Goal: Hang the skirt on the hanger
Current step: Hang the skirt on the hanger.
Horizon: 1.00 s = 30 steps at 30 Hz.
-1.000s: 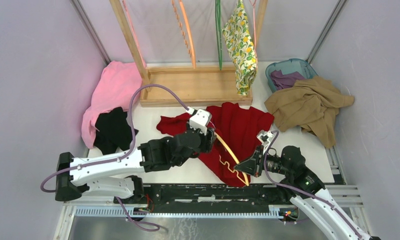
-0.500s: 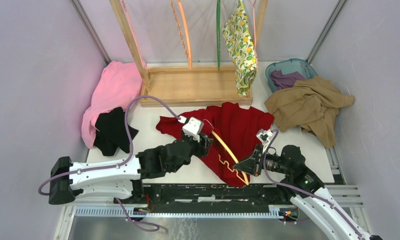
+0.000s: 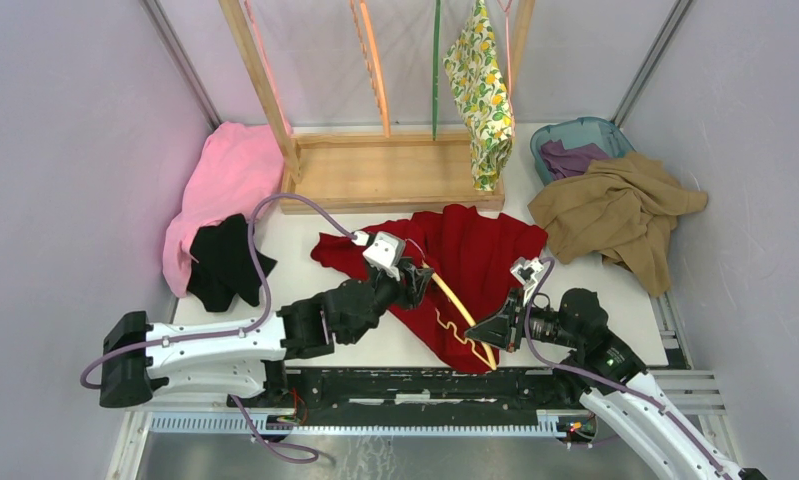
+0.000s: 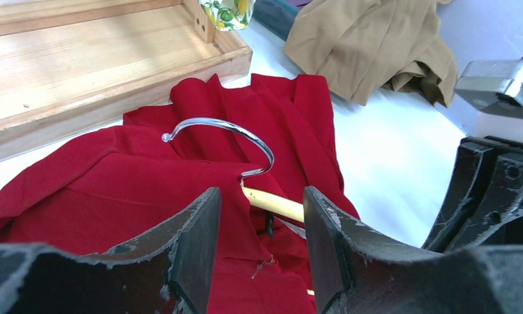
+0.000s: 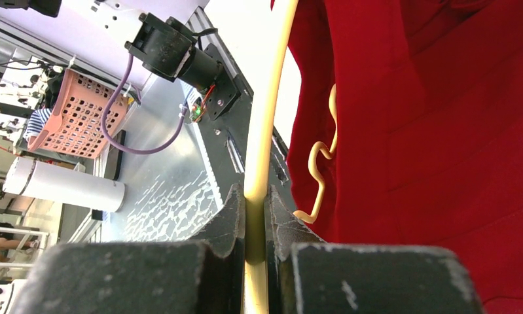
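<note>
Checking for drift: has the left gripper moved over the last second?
Yes. The left gripper has pulled back slightly from the wooden rack base, toward the near-left of the table.

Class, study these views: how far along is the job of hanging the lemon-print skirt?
Done, apparently: the skirt hangs from the wooden rack, though what carries it is cropped out above. In hand: the right pincer is shut on the yellow hanger lying on the red garment; the left pincer stands open by its metal hook. Left: nothing visible for the skirt.
</note>
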Available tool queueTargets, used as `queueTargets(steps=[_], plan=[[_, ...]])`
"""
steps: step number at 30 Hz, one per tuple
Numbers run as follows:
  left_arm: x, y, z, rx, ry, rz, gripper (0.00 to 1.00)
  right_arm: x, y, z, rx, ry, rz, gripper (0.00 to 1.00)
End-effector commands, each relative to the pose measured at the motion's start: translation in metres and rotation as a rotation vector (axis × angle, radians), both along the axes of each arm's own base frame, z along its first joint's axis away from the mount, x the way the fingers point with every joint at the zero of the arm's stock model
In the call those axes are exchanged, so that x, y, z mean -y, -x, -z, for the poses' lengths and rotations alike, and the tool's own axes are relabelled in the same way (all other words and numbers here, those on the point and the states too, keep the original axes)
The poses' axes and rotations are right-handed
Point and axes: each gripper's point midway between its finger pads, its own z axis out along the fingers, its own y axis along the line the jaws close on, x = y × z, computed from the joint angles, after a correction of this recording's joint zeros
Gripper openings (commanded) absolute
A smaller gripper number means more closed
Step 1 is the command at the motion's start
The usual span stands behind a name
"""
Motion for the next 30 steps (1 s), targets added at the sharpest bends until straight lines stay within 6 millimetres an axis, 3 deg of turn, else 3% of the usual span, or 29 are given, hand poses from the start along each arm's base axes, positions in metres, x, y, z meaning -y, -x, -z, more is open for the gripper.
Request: queueTargets(steps=[1,9,19,21,26,30], plan=[[0.000,-0.007,-0.007,0.046,0.008,-0.031,0.56,-0.004,-0.001,-0.066,0.212,-0.142,-0.021,0.01],[0.002,-0.008,0.009,0.037,-0.007,-0.038,0.56,-0.005,-0.001,-0.072,0.219,-0.157,-0.030,0.01],[0.019,-0.014,0.009,0.054,-0.017,-0.035,0.54,-0.004,0.002,-0.078,0.230,-0.162,-0.041,0.01],[0.019,-0.014,0.008,0.052,-0.014,-0.042,0.49,-0.004,0.003,-0.079,0.232,-0.163,-0.043,0.01],[0.012,-0.015,0.006,0.053,-0.010,-0.063,0.22,-0.004,0.003,-0.077,0.233,-0.161,-0.042,0.01],[0.012,-0.015,0.002,0.057,-0.009,-0.059,0.14,-0.005,0.002,-0.076,0.231,-0.165,-0.046,0.01]])
